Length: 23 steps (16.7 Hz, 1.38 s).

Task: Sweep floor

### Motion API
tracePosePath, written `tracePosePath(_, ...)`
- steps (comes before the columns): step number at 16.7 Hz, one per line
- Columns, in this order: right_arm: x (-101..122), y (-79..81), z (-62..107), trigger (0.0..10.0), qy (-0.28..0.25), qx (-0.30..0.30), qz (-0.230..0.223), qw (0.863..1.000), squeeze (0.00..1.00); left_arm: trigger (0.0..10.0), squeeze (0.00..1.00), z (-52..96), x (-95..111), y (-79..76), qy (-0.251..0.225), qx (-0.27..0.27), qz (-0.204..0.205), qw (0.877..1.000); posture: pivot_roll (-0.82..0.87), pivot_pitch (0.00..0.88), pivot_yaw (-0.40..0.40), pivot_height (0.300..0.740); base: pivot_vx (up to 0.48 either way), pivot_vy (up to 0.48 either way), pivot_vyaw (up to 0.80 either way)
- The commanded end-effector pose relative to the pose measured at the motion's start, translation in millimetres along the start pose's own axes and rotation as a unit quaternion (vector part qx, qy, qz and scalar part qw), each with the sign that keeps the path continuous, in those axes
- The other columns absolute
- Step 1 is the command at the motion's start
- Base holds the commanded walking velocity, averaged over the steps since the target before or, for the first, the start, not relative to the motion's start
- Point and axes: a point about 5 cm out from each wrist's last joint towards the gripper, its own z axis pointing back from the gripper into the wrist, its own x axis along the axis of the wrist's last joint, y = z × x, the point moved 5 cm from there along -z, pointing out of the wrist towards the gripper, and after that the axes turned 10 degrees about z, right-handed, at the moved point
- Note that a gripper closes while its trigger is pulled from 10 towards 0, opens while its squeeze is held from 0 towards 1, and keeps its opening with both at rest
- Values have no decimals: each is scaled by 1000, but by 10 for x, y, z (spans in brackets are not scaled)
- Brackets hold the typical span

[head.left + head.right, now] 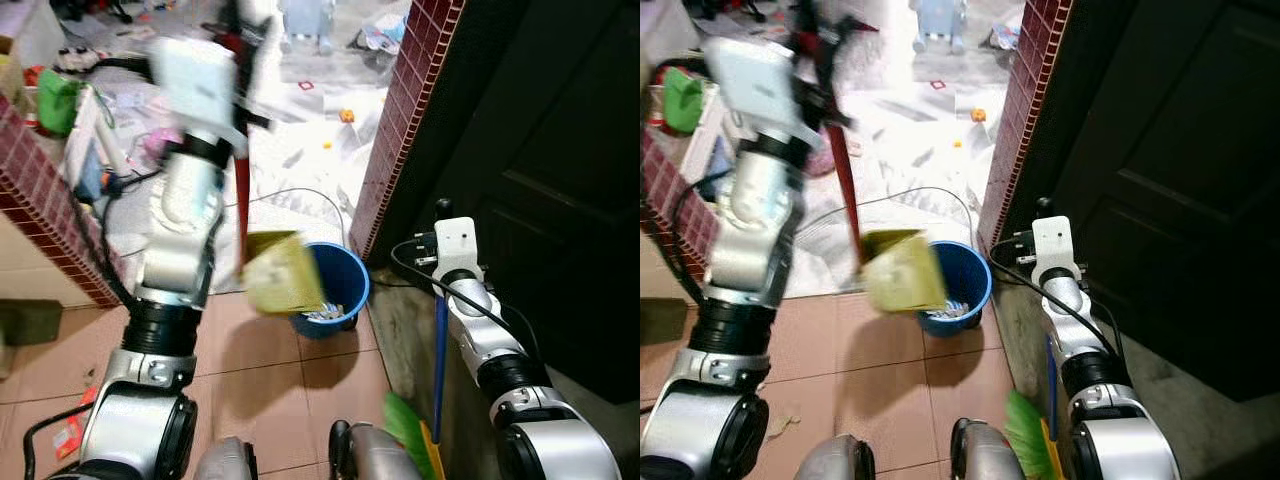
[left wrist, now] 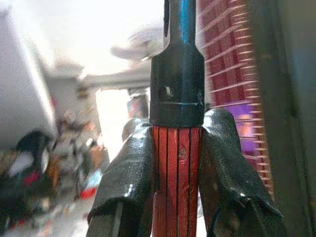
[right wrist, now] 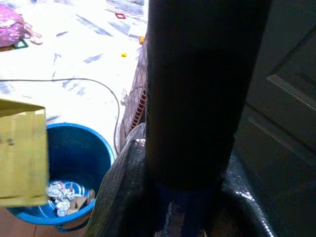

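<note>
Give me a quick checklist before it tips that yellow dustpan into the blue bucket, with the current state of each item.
1. Left gripper shut on the red dustpan handle: ok, fingers clamp both sides.
2. Right gripper shut on the broom handle: ok, the handle sits between its fingers.
3. Yellow dustpan over the blue bucket: cannot tell; it overlaps the near left rim in the eye views, blurred.
4. Bucket has room: ok, only a little crumpled trash at the bottom.
5. Cable on the floor behind the bucket: ok, apart from the dustpan.
6. Green broom head down by the robot's feet: ok, away from the bucket.
</note>
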Motion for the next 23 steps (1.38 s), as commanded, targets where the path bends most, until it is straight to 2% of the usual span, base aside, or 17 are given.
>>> tracePosePath(1,37,-84,-21,10000,-7,-4,23,1000,0,10000,0,-24,162,-206,-34,-52,-14,998,-35,94,-54,740,0,0,0)
tracePosePath(2,41,-86,-23,10000,-8,-4,25,1000,0,10000,0,-5,162,-394,-38,-94,-21,995,-34,92,-54,740,0,0,0)
tracePosePath(3,45,-84,-23,10000,-9,-4,25,1000,0,10000,0,3,165,-436,-40,-104,-21,994,-34,92,-54,740,0,0,0)
tracePosePath(4,52,-82,-22,10000,-11,-4,27,1000,0,10000,0,49,168,-659,-43,-157,-18,986,-34,91,-56,740,0,0,0)
tracePosePath(6,58,-84,-25,10000,-12,-2,28,1000,0,10000,0,195,173,-1103,-40,-270,-8,962,-35,91,-58,740,0,0,0)
tracePosePath(8,58,-80,-28,10000,-12,0,28,1000,0,10000,0,197,209,-1177,-41,-281,-4,959,-34,92,-61,740,0,0,0)
tracePosePath(9,62,-80,-30,10000,-13,0,29,1000,0,10000,0,133,267,-1124,-49,-260,4,964,-34,92,-61,740,0,0,0)
tracePosePath(10,65,-79,-31,10000,-14,1,29,999,0,10000,0,53,340,-991,-62,-228,-5,972,-35,93,-65,740,0,0,0)
tracePosePath(11,67,-78,-32,10000,-14,1,29,999,0,10000,0,22,372,-925,-67,-216,-9,974,-35,93,-65,740,0,0,0)
tracePosePath(12,69,-76,-33,10000,-14,3,29,999,0,10000,0,-38,440,-773,-77,-186,-10,979,-35,93,-65,740,0,0,0)
tracePosePath(13,74,-70,-36,10000,-15,5,29,999,0,10000,0,-121,526,-527,-87,-141,-11,986,-30,93,-68,740,0,0,0)
tracePosePath(14,77,-66,-39,10000,-15,6,29,999,0,10000,0,-152,554,-405,-91,-116,-14,989,-26,92,-68,740,0,0,0)
tracePosePath(16,79,-62,-40,10000,-16,7,29,999,0,10000,0,-214,653,77,-107,-6,-1,994,-27,91,-68,740,0,0,0)
tracePosePath(19,82,-61,-39,10000,-17,7,29,999,0,10000,0,-167,793,571,-127,81,-43,988,-26,92,-71,740,0,0,0)
tracePosePath(21,81,-59,-39,10000,-18,8,29,999,0,10000,0,-118,767,718,-116,102,-65,986,-25,94,-73,740,0,0,0)
tracePosePath(23,78,-52,-36,10000,-18,11,28,999,0,10000,0,27,630,870,-88,122,-96,984,-23,96,-74,740,0,0,0)
